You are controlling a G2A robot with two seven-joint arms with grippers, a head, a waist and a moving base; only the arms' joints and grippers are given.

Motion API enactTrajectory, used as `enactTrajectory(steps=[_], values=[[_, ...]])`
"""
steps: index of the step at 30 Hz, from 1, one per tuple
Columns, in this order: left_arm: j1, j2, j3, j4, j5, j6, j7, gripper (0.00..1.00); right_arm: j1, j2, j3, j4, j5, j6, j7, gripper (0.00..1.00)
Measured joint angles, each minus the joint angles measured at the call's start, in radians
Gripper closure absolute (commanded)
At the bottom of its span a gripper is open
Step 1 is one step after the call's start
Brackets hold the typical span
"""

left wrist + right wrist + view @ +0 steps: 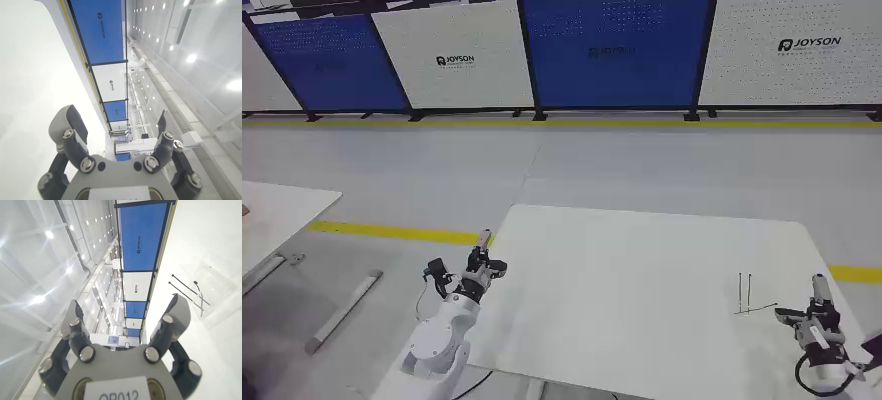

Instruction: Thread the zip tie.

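Top view places two zip ties [740, 290] side by side near the right edge of the surface [642, 300], with a third zip tie [757, 308] lying across their near ends. The right gripper [804, 300] sits just beside them at that edge. The left gripper [482, 250] is well apart at the left edge. The tie heads are too small to tell there. The right wrist view shows them: small knobs on the pair [180, 289] and a squarer head on the third [197, 286]. It also shows the right gripper [126, 311] with fingers spread and empty. The left wrist view shows the left gripper [121, 125] likewise spread and empty.
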State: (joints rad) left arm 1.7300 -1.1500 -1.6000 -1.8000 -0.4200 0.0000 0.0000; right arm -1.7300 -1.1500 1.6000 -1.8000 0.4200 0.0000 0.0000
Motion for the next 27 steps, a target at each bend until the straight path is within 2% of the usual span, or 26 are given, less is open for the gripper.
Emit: enactTrajectory(steps=[1, 2, 3, 4, 9, 12, 18, 20, 22, 23, 27], values=[[0.000, 0.000, 0.000, 0.000, 0.000, 0.000, 0.000, 0.00, 0.000, 0.000, 0.000, 0.000, 0.000, 0.000, 0.000, 0.00], [0.000, 0.000, 0.000, 0.000, 0.000, 0.000, 0.000, 0.22, 0.000, 0.000, 0.000, 0.000, 0.000, 0.000, 0.000, 0.22], [0.000, 0.000, 0.000, 0.000, 0.000, 0.000, 0.000, 0.22, 0.000, 0.000, 0.000, 0.000, 0.000, 0.000, 0.000, 0.00], [0.000, 0.000, 0.000, 0.000, 0.000, 0.000, 0.000, 0.00, 0.000, 0.000, 0.000, 0.000, 0.000, 0.000, 0.000, 0.00], [0.000, 0.000, 0.000, 0.000, 0.000, 0.000, 0.000, 0.00, 0.003, 0.001, -0.002, 0.002, -0.018, 0.006, 0.014, 0.00], [0.000, 0.000, 0.000, 0.000, 0.000, 0.000, 0.000, 0.00, 0.007, 0.005, 0.007, 0.006, -0.059, 0.011, 0.087, 0.00], [0.000, 0.000, 0.000, 0.000, 0.000, 0.000, 0.000, 0.00, -0.006, 0.029, 0.088, -0.011, -0.117, 0.019, 0.365, 0.00], [0.000, 0.000, 0.000, 0.000, 0.000, 0.000, 0.000, 0.00, -0.005, 0.043, 0.118, -0.019, -0.190, 0.034, 0.502, 0.00], [0.000, 0.000, 0.000, 0.000, 0.000, 0.000, 0.000, 0.00, -0.004, 0.050, 0.141, -0.022, -0.238, 0.038, 0.589, 0.00], [0.000, 0.000, 0.000, 0.000, 0.000, 0.000, 0.000, 0.00, -0.004, 0.051, 0.146, -0.022, -0.243, 0.038, 0.606, 0.00], [0.000, 0.000, 0.000, 0.000, 0.000, 0.000, 0.000, 0.00, -0.005, 0.050, 0.145, -0.022, -0.239, 0.037, 0.567, 0.00]])
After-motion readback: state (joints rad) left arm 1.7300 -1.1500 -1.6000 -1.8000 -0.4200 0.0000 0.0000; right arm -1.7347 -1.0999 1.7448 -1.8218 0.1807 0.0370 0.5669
